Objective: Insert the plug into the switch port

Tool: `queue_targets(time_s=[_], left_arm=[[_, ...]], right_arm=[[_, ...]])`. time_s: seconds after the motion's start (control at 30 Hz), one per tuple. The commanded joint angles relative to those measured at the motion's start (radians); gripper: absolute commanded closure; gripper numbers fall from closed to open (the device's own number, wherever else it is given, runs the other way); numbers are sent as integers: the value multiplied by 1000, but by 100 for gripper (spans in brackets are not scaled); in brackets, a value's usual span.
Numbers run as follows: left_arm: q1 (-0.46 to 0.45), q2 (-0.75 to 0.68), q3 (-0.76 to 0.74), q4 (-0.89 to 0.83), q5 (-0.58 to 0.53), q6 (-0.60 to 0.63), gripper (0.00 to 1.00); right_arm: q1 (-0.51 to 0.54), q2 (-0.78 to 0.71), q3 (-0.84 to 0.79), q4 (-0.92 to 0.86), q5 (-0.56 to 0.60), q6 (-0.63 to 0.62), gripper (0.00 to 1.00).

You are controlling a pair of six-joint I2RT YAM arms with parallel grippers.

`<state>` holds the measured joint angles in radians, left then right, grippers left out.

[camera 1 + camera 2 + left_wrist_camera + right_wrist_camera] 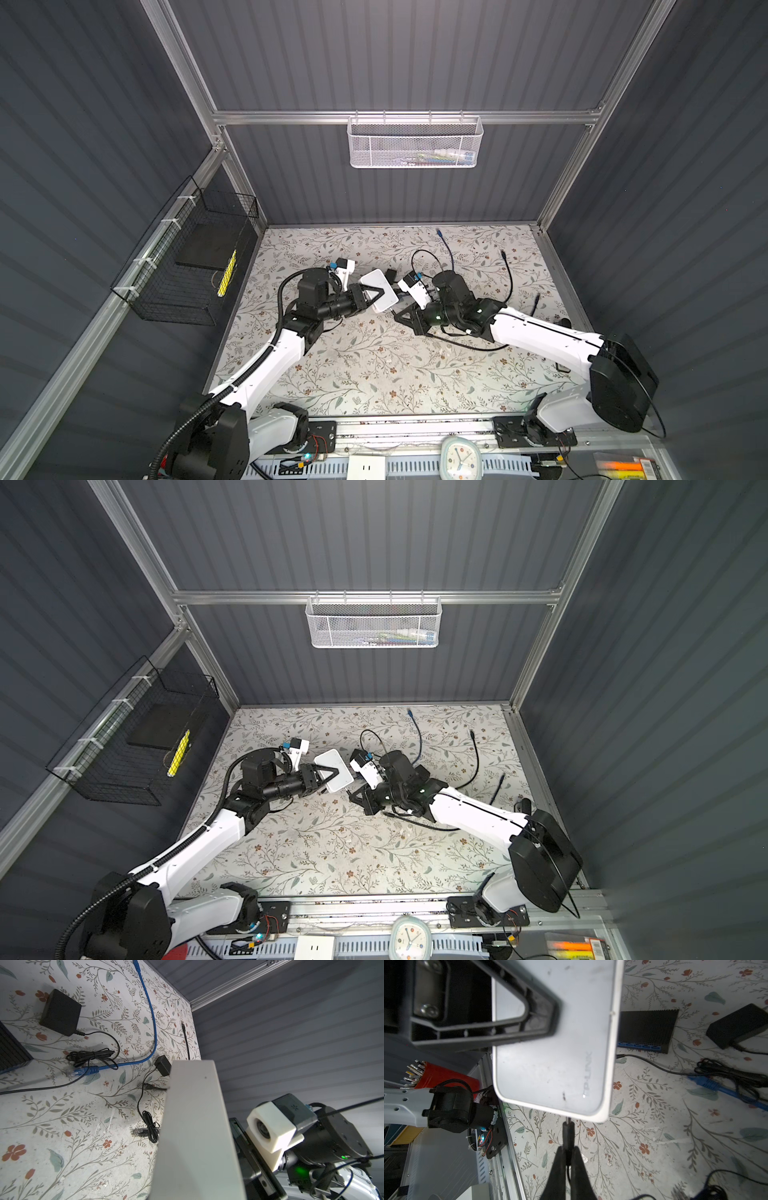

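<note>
While the left fingers [376, 289] clamp the white switch [388, 300] flat between them, one above and one below (the lower one is hidden), the box is held above the flowered bench [374, 365] near its middle. Just to its right the black plug [568, 1132] points at the switch's edge with its metal tip touching it, though I cannot tell whether it sits in a port. The right fingers [559, 1157] are pressed together on the plug's rear. Farther right, a blue cable [449, 249] and black leads [510, 274] lie loose on the bench.
</note>
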<state>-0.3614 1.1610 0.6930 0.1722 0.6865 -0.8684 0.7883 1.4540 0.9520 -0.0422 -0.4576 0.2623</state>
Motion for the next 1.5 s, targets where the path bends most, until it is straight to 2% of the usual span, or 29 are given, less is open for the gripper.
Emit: queue_targets(time_s=[0.0, 0.3, 0.83, 1.27, 1.47], left_arm=[[-10, 6, 31, 3, 30, 23, 100], [-13, 14, 37, 2, 34, 21, 100], [-24, 16, 39, -4, 39, 26, 100], [-24, 5, 41, -16, 39, 27, 100], [-24, -14, 65, -96, 32, 74, 100]], right_arm=[[2, 1, 38, -27, 3, -14, 100], [2, -10, 35, -8, -17, 5, 100], [-3, -28, 86, -72, 19, -31, 100], [-8, -28, 75, -57, 31, -15, 100], [-10, -32, 73, -61, 40, -12, 100]])
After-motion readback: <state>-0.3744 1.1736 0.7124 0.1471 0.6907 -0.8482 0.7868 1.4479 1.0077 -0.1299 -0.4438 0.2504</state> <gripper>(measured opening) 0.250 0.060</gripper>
